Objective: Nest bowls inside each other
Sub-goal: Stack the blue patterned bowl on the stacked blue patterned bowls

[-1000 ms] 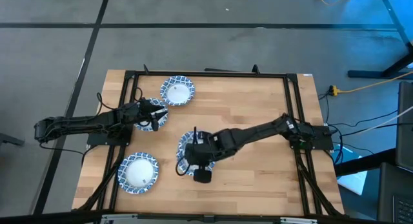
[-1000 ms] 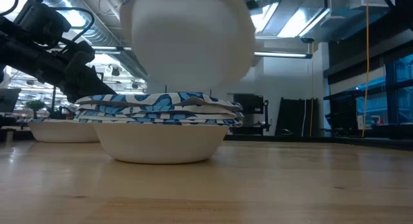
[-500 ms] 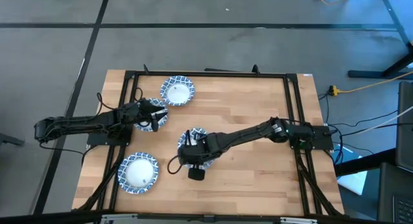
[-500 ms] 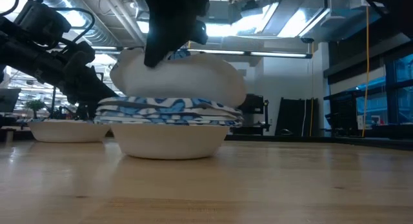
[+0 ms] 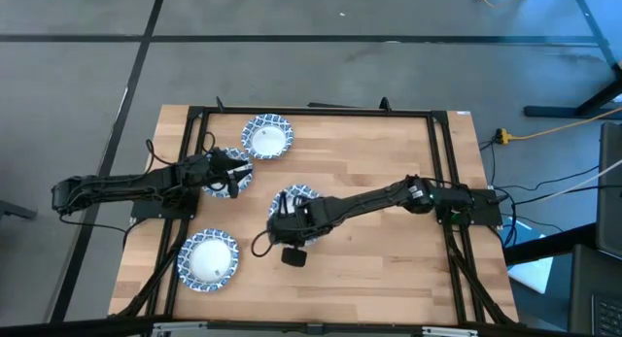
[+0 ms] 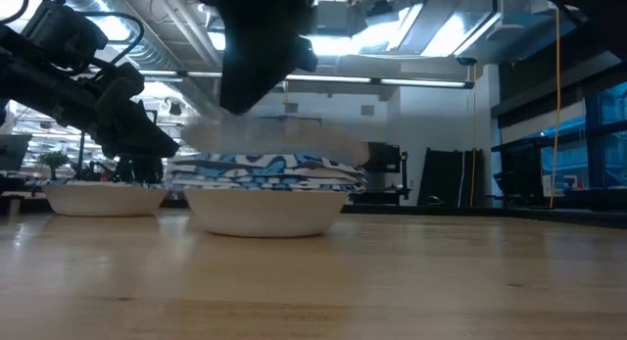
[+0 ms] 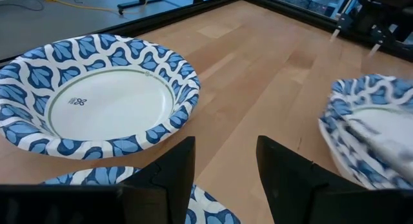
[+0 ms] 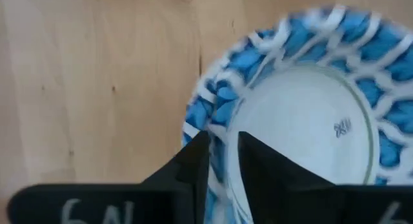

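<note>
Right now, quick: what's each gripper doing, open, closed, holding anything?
Left gripper: open, holding nothing, above a blue-and-white patterned paper bowl.
Right gripper: opening at the rim of the top bowl of the middle stack.

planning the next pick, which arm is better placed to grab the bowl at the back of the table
Left, probably. The left gripper hovers open over a bowl right beside the back bowl, which shows at the upper left of its wrist view. The right gripper is busy at the centre stack, farther away.
</note>
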`<state>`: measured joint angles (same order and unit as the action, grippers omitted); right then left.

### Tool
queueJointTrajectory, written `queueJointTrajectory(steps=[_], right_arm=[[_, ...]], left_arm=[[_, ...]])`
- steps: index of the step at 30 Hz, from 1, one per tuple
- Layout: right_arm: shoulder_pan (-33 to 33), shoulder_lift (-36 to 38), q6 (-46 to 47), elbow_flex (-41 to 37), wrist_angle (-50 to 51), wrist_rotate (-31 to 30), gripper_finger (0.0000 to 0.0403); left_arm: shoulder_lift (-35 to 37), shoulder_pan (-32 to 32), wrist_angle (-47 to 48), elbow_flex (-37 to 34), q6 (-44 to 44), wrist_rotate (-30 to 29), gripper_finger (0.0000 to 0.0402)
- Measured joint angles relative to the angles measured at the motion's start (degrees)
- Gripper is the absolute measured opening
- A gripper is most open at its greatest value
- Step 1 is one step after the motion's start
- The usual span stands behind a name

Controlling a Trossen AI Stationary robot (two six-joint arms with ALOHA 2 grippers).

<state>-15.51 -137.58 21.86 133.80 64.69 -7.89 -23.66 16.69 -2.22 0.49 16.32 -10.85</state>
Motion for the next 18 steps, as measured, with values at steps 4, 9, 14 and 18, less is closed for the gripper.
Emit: queueJointTrajectory(steps=[4,9,14,18], right_arm=[[-0.07,0.22,-0.88,0.0,-1.49,-0.01,0.0101],[0.51,0.24,-0.04,0.0,-0.72,-0.18,0.0108],[1.09,0.63,-1.3,0.0,5.28,-7.19,0.0112],[0.92,1.69,-2.67,0.02,7.08,-16.77,0.0112]], left_arm=[[0.0,0.0,0.0,-0.01,0.0,0.0,0.016],[0.0,0.0,0.0,-0.01,0.0,0.0,0.016],[0.0,0.0,0.09,0.0,-0.18,2.33,0.016],[0.04,-0.02,0.05,0.0,0.12,6.07,0.016]])
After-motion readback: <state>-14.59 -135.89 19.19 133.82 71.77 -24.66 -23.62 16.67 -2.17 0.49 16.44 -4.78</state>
